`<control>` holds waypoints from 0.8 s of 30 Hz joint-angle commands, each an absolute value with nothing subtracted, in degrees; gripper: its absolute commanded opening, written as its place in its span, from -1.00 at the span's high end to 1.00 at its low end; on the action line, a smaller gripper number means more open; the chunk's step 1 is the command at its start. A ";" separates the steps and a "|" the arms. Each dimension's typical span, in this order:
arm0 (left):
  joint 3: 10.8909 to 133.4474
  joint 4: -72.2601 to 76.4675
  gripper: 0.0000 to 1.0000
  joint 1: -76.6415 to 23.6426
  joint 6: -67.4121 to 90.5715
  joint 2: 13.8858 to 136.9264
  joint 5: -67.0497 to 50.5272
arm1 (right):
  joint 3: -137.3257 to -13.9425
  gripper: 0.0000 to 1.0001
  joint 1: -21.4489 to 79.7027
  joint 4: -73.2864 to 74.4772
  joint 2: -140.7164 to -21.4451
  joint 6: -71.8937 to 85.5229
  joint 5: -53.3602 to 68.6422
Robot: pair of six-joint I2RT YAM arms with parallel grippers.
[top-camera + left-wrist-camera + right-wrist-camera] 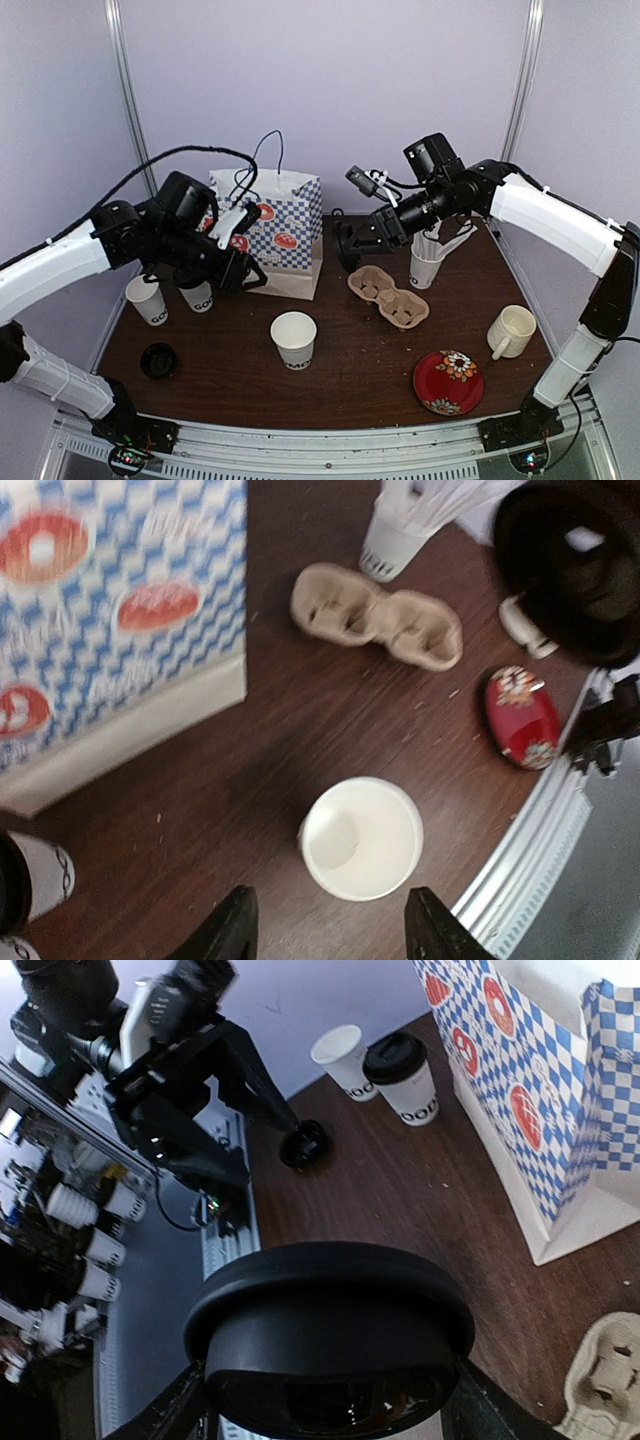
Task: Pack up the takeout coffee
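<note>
Soft even light (blurry wrist views)

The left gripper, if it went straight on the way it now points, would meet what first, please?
Probably the lidless white paper cup, centred just ahead of the left gripper in its wrist view, with nothing in between; the depth is unclear.

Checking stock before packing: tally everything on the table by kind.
Paper cups, one lidded: 3
Loose black lid: 1
Black-lidded item between the fingers of the right gripper, cup beneath unclear: 1
Checked paper bag: 1
Cardboard carrier: 1
Stirrer cup: 1
Cream mug: 1
Red plate: 1
Total: 10
</note>
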State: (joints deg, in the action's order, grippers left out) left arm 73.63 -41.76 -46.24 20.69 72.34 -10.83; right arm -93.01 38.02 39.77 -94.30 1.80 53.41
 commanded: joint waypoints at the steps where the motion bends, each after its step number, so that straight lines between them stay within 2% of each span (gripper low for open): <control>1: 64.11 -48.39 -0.05 -46.49 19.45 74.62 -2.34 | -94.06 -0.48 38.08 53.63 -91.65 -13.16 43.28; 5: 55.35 -42.52 -0.15 -46.49 21.28 73.46 -1.61 | -97.96 -0.47 39.74 59.80 -93.90 -17.53 39.02; 10: 50.14 -36.10 -0.21 -46.03 25.56 74.70 -1.55 | -106.28 -0.45 44.84 67.42 -99.01 -22.55 30.98; 15: 45.12 -24.45 -0.20 -45.70 27.23 76.91 -6.42 | -112.14 -0.42 47.20 70.27 -103.24 -22.51 30.74; 24: 40.09 -7.22 -0.18 -45.70 16.92 80.42 -16.33 | -112.32 -0.42 48.03 70.87 -104.23 -22.75 30.06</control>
State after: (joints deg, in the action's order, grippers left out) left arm 41.23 -18.81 -46.06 23.31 79.18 -10.41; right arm -111.28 47.64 69.25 -104.75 -21.91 31.55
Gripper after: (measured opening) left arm 0.592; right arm 0.735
